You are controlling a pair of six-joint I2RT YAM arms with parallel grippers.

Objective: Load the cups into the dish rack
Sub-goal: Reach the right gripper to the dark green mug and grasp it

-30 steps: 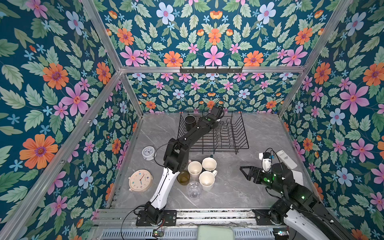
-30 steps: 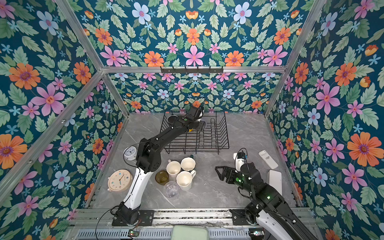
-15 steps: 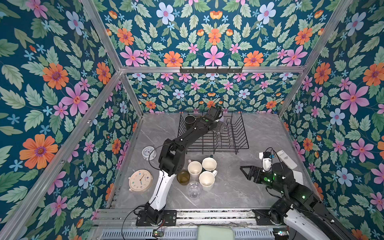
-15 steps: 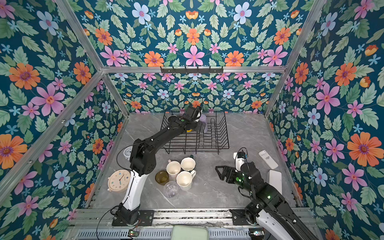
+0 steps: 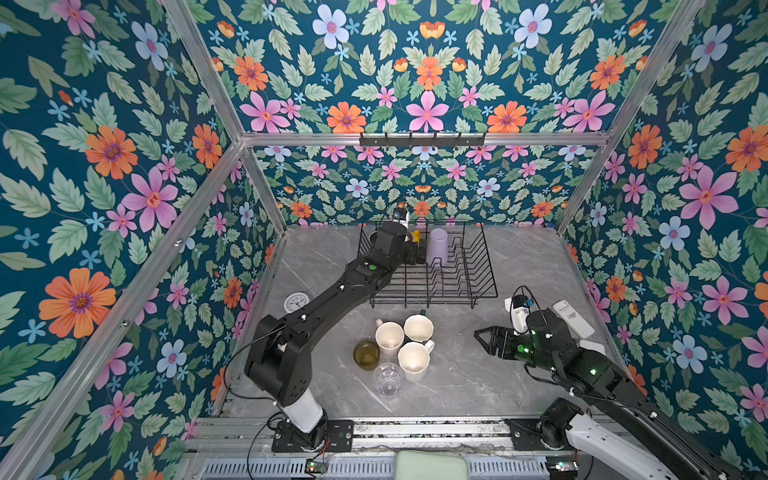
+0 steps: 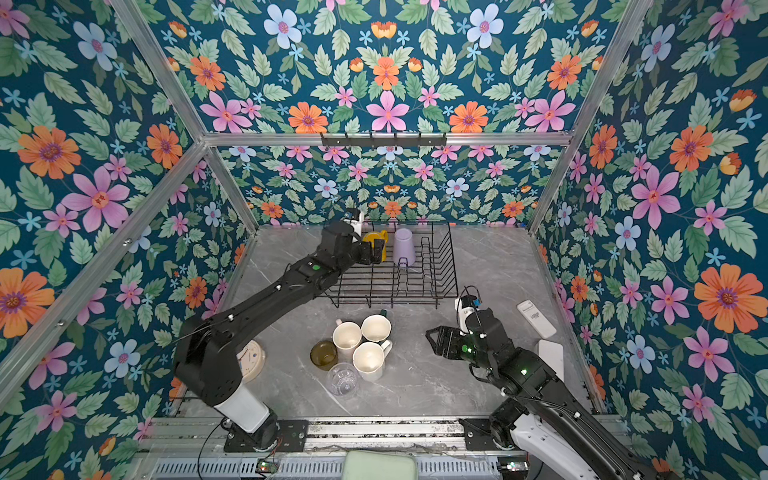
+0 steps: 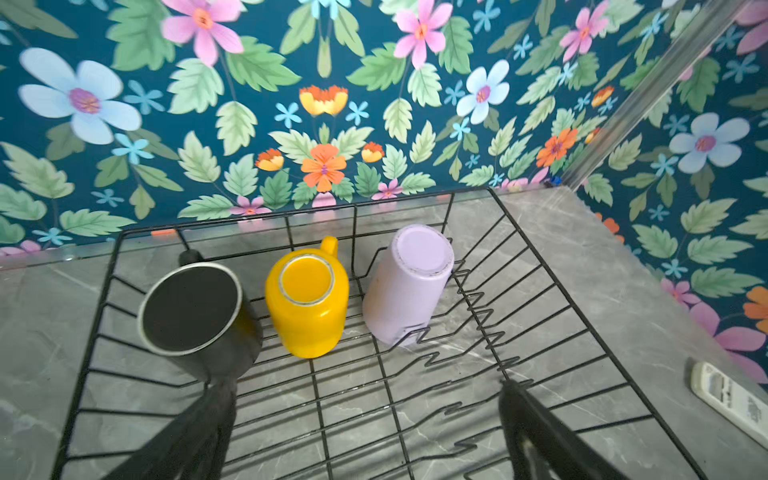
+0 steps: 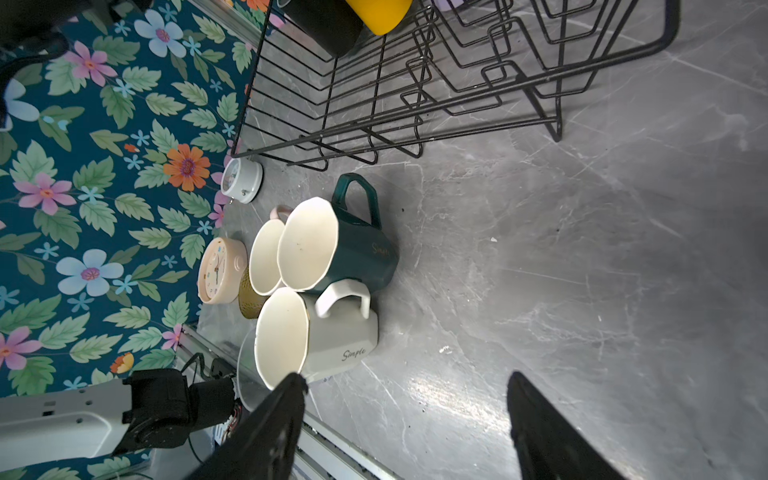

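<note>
**Top views.** Left pincer [image 5: 419,253]: spread, empty, over the dish rack [image 5: 484,286], with the lilac tumbler [image 5: 438,247] just beside it. Right pincer [image 5: 484,338]: spread, empty.

**Left wrist.** Black mug [image 7: 191,309], yellow mug [image 7: 307,295] and tumbler lie ahead of the tips, untouched. You should probably lift clear of the prongs.

**Right wrist.** White mug [image 8: 332,336], nearest the tips, reads "Simple". Take its body, not the handle.

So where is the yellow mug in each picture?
In a top view: yellow mug, a sliver left of the lilac tumbler.
In a top view: yellow mug, there too, more showing.
Left wrist: yellow mug at centre, upside down.
Right wrist: yellow mug at top edge, cut off.
Shared landmark: the dish rack holding it.
</note>
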